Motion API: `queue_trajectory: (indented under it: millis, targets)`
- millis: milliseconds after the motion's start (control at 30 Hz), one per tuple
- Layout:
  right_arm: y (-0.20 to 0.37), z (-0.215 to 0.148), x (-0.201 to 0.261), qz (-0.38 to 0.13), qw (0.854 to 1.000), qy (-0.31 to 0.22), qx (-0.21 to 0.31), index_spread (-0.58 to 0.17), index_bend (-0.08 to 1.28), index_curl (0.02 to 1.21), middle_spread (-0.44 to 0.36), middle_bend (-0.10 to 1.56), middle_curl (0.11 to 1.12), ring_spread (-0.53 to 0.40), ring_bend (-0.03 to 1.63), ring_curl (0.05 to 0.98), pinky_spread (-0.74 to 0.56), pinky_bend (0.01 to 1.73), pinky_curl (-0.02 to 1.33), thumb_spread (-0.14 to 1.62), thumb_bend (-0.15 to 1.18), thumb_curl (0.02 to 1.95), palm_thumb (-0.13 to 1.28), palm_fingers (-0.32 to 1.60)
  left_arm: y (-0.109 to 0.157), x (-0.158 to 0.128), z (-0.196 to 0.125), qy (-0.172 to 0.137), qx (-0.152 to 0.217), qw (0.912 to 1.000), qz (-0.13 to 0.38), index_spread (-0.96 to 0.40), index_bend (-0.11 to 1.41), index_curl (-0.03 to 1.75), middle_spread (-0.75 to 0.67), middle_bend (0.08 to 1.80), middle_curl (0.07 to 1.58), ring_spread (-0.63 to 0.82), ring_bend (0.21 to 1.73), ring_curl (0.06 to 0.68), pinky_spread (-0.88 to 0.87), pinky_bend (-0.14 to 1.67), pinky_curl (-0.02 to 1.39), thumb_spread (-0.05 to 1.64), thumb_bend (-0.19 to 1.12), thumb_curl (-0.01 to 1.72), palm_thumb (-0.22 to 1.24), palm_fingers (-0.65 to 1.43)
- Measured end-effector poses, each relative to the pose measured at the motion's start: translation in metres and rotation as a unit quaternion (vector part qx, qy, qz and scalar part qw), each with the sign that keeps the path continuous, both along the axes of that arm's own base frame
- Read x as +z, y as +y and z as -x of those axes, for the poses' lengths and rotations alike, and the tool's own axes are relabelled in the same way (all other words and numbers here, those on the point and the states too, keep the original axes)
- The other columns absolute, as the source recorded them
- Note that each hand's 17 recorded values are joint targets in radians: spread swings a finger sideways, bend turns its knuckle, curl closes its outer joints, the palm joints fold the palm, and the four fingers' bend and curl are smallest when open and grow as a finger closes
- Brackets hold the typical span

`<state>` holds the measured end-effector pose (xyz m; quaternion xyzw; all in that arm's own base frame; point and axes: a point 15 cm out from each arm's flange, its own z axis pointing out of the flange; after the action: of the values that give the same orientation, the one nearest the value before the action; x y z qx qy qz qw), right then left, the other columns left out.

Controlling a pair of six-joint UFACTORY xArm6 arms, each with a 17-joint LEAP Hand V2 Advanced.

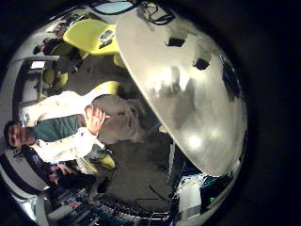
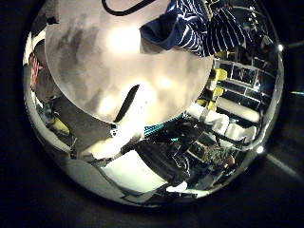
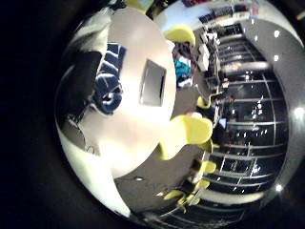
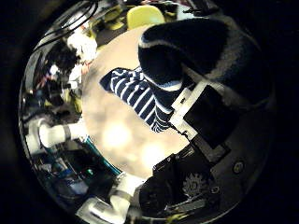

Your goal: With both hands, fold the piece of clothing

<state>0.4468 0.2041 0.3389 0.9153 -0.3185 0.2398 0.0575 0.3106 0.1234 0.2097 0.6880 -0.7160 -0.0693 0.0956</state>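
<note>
The piece of clothing (image 4: 145,93) is striped with a plain dark part and lies close to my right palm in the right thumb side view. One of my right hand's fingers (image 4: 207,110) curls against the cloth, and a striped end hangs toward the round table (image 4: 121,140). The right little finger side view shows the clothing (image 3: 110,81) bunched near the table's edge. From the left thumb side view the clothing (image 2: 190,27) is farther off, across the table (image 2: 104,57). No fingers of my left hand show, and no cloth is near that palm.
A flat rectangular pad (image 3: 152,81) lies on the table beside the clothing. Several chairs (image 3: 186,129) stand around the table. The other arm (image 4: 56,135) stands at the table's far edge. The left little finger side view shows bare table (image 1: 188,85), a man and yellow chairs.
</note>
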Motion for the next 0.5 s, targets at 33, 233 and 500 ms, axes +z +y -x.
queue_trajectory:
  millis: [33, 233, 500]
  targets:
    - [0.011, -0.001, -0.01, 0.01, 1.0, 0.003, 0.009, -0.317, 1.12, 0.99, -0.167, 1.4, 0.89, -0.269, 1.43, 0.883, -0.16, 1.26, 1.21, 1.11, -0.01, 0.76, 1.05, 0.87, 0.0, 0.001, 0.003, -0.002, 0.001, 1.0, 0.002, -0.11, 0.18, 0.41, 0.0, 0.2, 0.41, -0.02, 0.72, 0.239, 0.06, 0.36, 0.4, 1.21, -0.02, 0.29, 0.3, 0.32]
    - [0.066, -0.02, -0.053, 0.037, 0.998, 0.018, 0.037, -0.32, 1.07, 0.99, -0.162, 1.36, 0.87, -0.266, 1.4, 0.875, -0.17, 1.24, 1.2, 1.14, -0.05, 0.72, 0.92, 0.85, 0.002, 0.005, 0.012, -0.009, 0.008, 0.9999, 0.002, -0.13, 0.18, 0.42, -0.01, 0.2, 0.41, -0.02, 0.72, 0.239, 0.05, 0.37, 0.4, 1.19, -0.02, 0.29, 0.26, 0.34]
    - [0.075, -0.022, -0.077, 0.042, 0.998, 0.033, 0.036, -0.372, 0.36, 0.78, -0.205, 0.89, 0.7, -0.279, 1.39, 0.762, -0.33, 1.21, 1.0, 1.21, -0.03, 0.57, 0.73, 0.16, -0.004, 0.012, 0.019, -0.017, 0.009, 0.9998, 0.0, -0.15, 0.18, 0.42, -0.03, 0.2, 0.42, -0.05, 0.73, 0.239, 0.02, 0.39, 0.41, 1.17, -0.02, 0.28, 0.19, 0.36]
